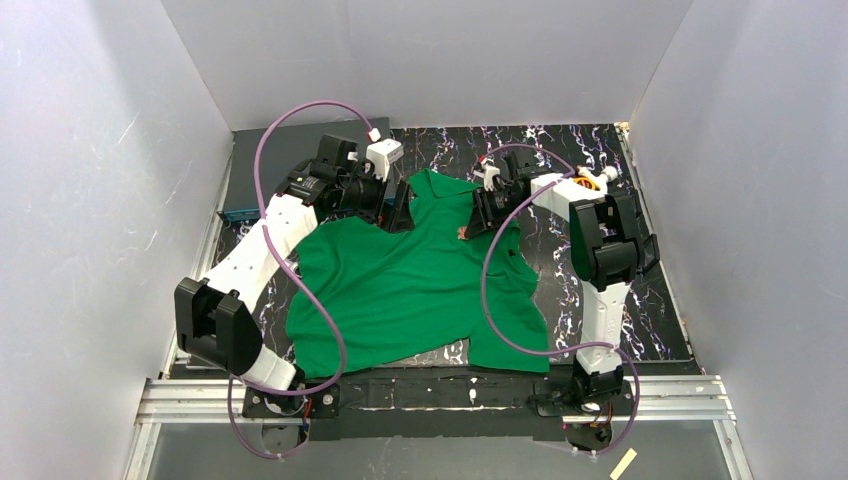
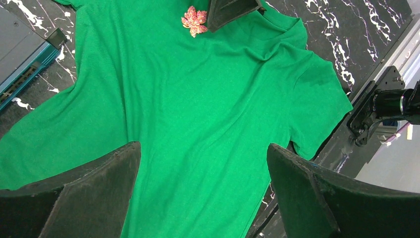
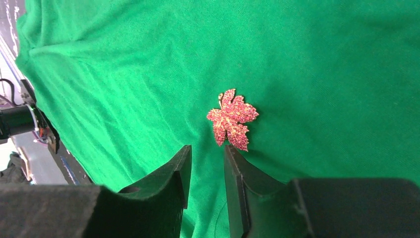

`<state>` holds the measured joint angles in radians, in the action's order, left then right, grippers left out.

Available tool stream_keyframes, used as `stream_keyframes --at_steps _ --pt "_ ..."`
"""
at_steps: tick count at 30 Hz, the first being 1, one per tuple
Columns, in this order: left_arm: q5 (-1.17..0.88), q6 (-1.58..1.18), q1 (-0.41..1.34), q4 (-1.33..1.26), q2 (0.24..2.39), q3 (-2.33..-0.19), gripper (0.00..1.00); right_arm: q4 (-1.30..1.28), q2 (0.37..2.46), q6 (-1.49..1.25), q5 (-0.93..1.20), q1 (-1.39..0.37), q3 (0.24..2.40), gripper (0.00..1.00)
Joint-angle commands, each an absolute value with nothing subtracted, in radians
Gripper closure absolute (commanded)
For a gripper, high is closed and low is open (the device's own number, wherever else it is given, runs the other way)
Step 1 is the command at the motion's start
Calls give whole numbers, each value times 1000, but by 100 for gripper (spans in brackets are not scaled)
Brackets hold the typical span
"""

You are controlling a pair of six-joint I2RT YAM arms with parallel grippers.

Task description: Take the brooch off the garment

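Right end effector (image 3: 208, 148): jaws narrow, with a slim gap between the two dark fingers (image 3: 237, 173) and nothing in it. The tips pointed at the lower edge of the small red-orange glittery maple-leaf brooch (image 3: 232, 119). In the right wrist view one tip met the leaf's lower lobe. I could not tell whether it really touched. The brooch was not gripped.

Left end effector (image 2: 203, 148): jaws spread wide and holding nothing. It hovered above the body of the bright green short-sleeved fabric shirt (image 2: 198, 99), with only cloth showing between its fingers.

Brooch position: flat on the shirt's chest, near the neckline and on the side nearer the right arm. In the left wrist view it lay just beside the right end effector's finger.

Shirt position: spread face up on the black white-veined marble-pattern table (image 1: 560, 150), neck toward the right side and hem toward the left. Some folds ran across the front.

Count:
- shirts: one
- brooches: one
- end effectors: two
- flat blue-grey boxes (image 2: 20, 49): one, on the table's far left, beside a sleeve
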<state>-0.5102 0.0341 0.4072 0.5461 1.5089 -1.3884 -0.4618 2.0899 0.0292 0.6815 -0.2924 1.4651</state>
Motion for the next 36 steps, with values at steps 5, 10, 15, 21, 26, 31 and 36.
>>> stream_keyframes --at_steps 5,10,15,21,26,31,36 --pt "-532 45 430 524 1504 -1420 2 -396 2081 -46 695 -298 1484 57" --pt "-526 44 435 520 1511 -1430 2 -438 2069 -24 618 -292 1490 50" --pt "-526 41 438 512 1511 -1422 2 -436 2059 -21 538 -291 1472 47" --pt "-524 40 440 507 1515 -1418 2 -438 2074 -17 532 -292 1486 47" --pt "-524 38 442 506 1514 -1416 2 -417 2094 -40 546 -299 1505 46" --pt "-524 42 442 498 1511 -1415 2 -451 2092 -14 512 -299 1526 30" --pt "-530 38 442 493 1514 -1411 2 -455 2071 -16 506 -301 1506 37"
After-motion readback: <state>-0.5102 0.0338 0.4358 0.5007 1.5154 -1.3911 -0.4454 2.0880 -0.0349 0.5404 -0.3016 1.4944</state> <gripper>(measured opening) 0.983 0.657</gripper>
